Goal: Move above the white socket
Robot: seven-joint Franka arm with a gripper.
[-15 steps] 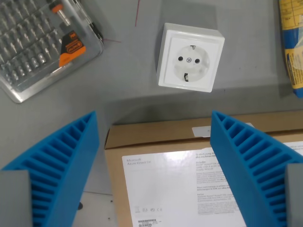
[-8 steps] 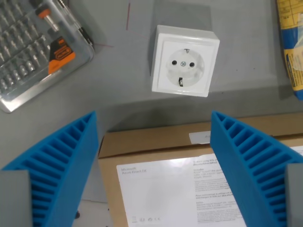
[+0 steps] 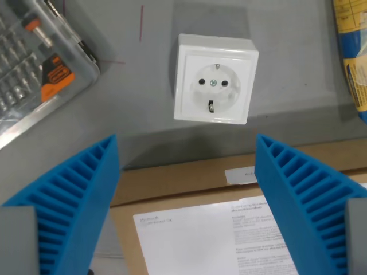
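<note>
Gripper jaws spread wide, holding nothing, 2 blue ribbed fingers over a cardboard box. White socket sits on grey table, upper centre, beyond the fingertips. Clear bit case upper left.

- The tool points straight down, jaws spread wide apart.
- Its two blue ribbed fingers frame the wrist view's left and right lower corners.
- Nothing sits between them.
</note>
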